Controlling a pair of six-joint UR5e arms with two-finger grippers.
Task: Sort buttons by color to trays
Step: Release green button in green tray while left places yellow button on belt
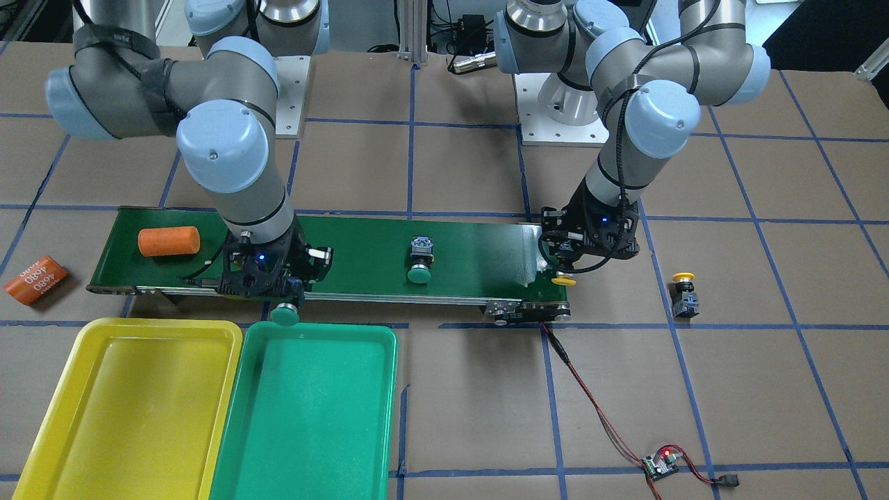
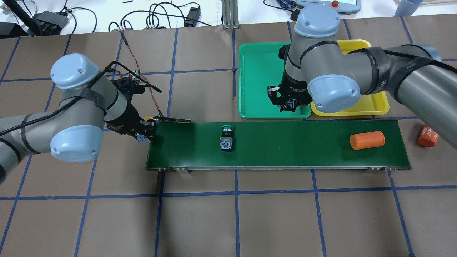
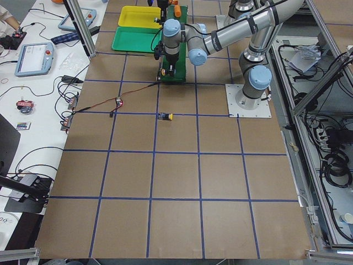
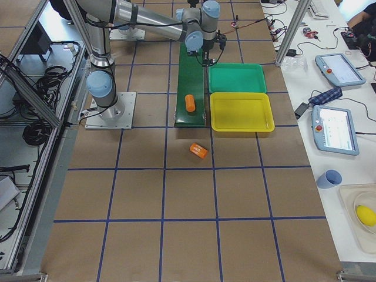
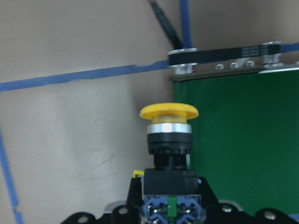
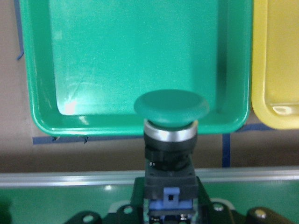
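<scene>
Green button, body pinched in my right gripper, long axis in line with the fingers, cap leading off the belt toward the green tray: mid-carry I reckon, next advance over the tray floor and let go; left gripper pinches a yellow button at the belt's end.

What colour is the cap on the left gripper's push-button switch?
The push-button switch has a yellow cap, clearest in left wrist view.
</scene>
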